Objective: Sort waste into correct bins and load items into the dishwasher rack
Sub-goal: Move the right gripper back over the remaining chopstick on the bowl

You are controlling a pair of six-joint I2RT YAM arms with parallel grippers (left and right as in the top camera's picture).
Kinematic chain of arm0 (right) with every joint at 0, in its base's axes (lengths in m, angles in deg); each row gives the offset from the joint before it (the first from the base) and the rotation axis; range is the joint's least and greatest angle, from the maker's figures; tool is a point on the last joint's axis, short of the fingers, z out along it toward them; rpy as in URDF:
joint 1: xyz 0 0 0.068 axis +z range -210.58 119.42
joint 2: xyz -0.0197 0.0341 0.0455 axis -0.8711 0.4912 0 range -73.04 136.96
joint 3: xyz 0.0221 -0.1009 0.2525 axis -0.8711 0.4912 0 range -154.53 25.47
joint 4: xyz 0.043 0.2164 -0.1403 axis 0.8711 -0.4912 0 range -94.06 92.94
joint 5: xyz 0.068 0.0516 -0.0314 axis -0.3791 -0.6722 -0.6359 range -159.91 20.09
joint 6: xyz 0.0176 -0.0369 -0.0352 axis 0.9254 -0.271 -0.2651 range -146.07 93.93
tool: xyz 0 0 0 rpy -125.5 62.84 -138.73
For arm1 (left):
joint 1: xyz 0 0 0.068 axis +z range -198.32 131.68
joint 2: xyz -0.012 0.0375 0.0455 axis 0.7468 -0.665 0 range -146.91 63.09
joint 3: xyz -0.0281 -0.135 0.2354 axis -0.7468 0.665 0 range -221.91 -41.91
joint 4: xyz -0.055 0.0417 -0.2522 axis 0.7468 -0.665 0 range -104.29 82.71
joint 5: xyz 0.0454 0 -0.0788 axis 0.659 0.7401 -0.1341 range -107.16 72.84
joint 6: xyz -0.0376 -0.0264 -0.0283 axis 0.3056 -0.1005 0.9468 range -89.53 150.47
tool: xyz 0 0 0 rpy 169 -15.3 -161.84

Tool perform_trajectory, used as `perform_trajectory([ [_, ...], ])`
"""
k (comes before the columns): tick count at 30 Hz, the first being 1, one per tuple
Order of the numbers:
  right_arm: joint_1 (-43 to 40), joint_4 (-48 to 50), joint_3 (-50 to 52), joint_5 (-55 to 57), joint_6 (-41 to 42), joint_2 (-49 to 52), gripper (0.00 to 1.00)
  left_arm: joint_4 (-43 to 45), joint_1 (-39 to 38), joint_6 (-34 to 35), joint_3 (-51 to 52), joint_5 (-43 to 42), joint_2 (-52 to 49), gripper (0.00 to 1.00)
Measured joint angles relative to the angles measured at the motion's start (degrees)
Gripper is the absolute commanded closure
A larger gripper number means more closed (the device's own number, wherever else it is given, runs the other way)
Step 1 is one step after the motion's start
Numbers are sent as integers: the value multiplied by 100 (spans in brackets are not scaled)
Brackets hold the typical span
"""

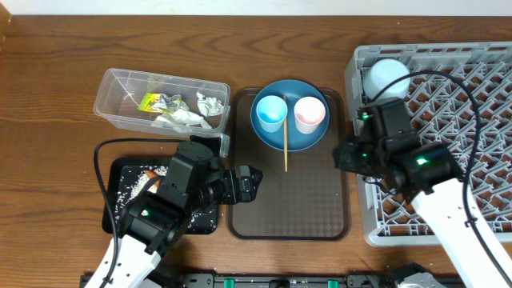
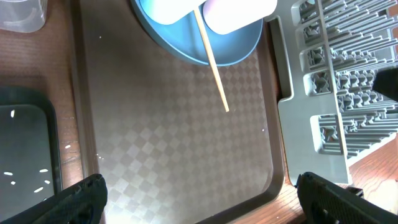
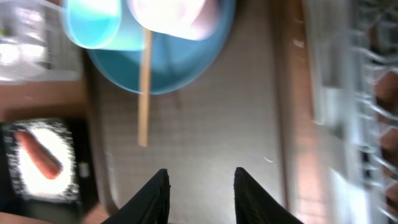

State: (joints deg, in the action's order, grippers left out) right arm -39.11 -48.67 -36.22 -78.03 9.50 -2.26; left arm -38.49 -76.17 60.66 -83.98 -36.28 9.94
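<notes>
We judge the step in hand to be loading. The right gripper (image 3: 200, 177) hangs above the brown serving tray (image 1: 288, 200), its fingers partly apart with nothing between them, facing the dark-blue plate (image 1: 304, 139). To do it well, we would take the wooden chopsticks (image 1: 285, 144) first. They lie between the cups, across the plate's rim and out onto the tray. We would pinch near the free end, where no cup crowds the fingers. We cannot tell whether one stick or two lies there. The left gripper (image 2: 199, 186) is spread wide and empty over the same tray, so we would keep it out of the right arm's path.

The plate carries the light-blue cup (image 1: 270, 112) and the pink cup (image 1: 310, 114), both mouth up. The dishwasher rack (image 1: 480, 120) shows only the pale bowl (image 1: 386, 78), in the corner nearest the plate. The clear tub (image 1: 120, 92) holds the foil (image 1: 172, 102), the yellow-green wrapper (image 1: 150, 101) and the tissue (image 1: 186, 120). The black tray (image 2: 28, 143) holds rice grains (image 2: 12, 113) and the carrot piece (image 3: 37, 154).
</notes>
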Motion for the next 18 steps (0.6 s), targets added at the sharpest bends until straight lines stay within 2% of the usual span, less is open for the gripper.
perform_trajectory([
  [9, 968, 1558, 754, 269, 483, 157, 62, -2, 0, 0, 0, 2, 0, 0],
  [18, 1110, 2739, 1056, 424, 581, 1016, 57, 0, 0, 0, 0, 2, 0, 0],
])
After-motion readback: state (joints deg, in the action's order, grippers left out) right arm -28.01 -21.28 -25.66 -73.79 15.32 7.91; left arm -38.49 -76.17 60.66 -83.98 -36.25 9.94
